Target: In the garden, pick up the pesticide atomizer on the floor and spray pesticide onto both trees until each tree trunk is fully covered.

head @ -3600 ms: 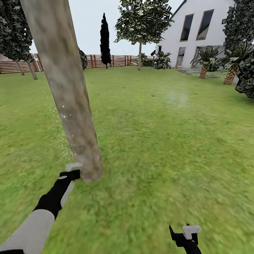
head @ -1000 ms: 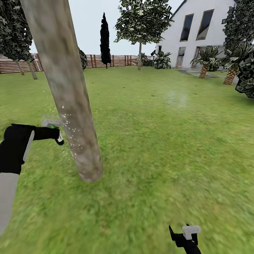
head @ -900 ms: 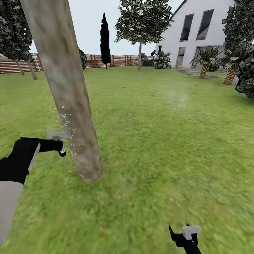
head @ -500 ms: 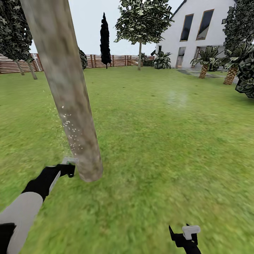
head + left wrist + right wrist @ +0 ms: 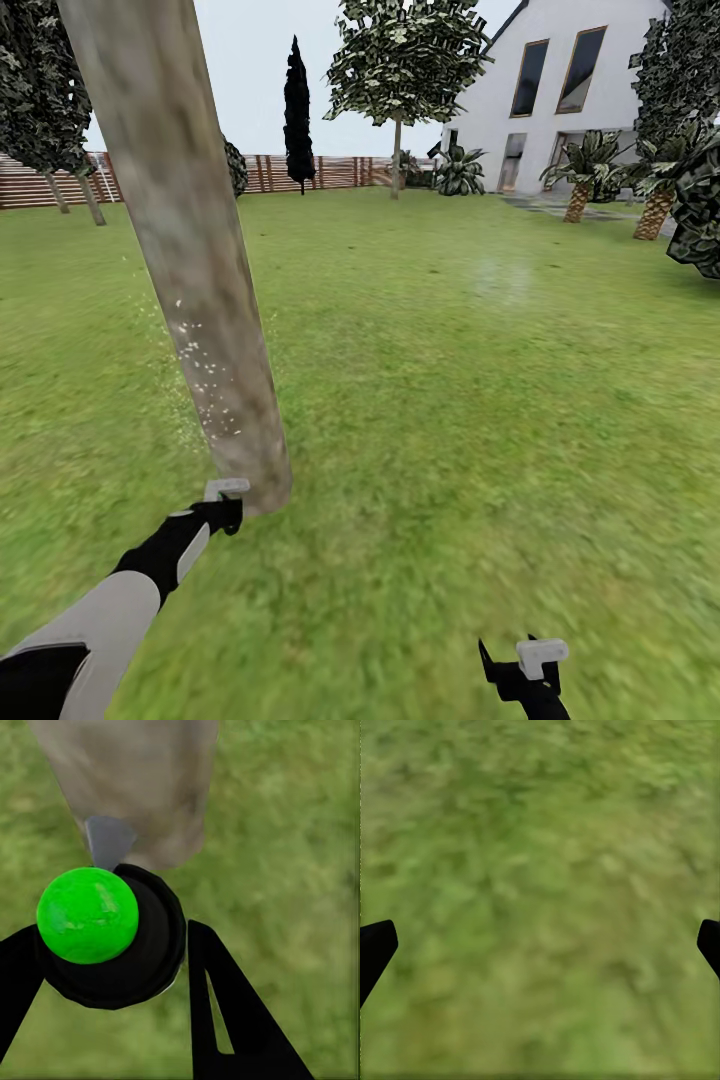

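Left claw (image 5: 226,497) low at the foot of the mottled, column-like tree trunk (image 5: 190,260), clamped on the dark round pesticide atomizer (image 5: 112,937); whitish pesticide specks (image 5: 205,375) dot the bark. Right claw (image 5: 540,945) spread apart over blurry grass (image 5: 480,400).

Left arm: reached forward and low from the lower left of the head view, grey forearm running into a black wrist.
Left gripper (image 5: 226,503): its tip was level with the foot of the tree trunk (image 5: 190,270) and just beside it; the jaws were clamped on a dark round object with a green top (image 5: 88,915).
Left fingers (image 5: 232,1020): black, one on each side of the held object.
Right arm: low at the bottom edge of the head view, little of it visible.
Right gripper (image 5: 530,668): pointed down at the grass, jaws spread wide with nothing between them.
Right fingertips (image 5: 375,945): black, at opposite edges of the right wrist view.
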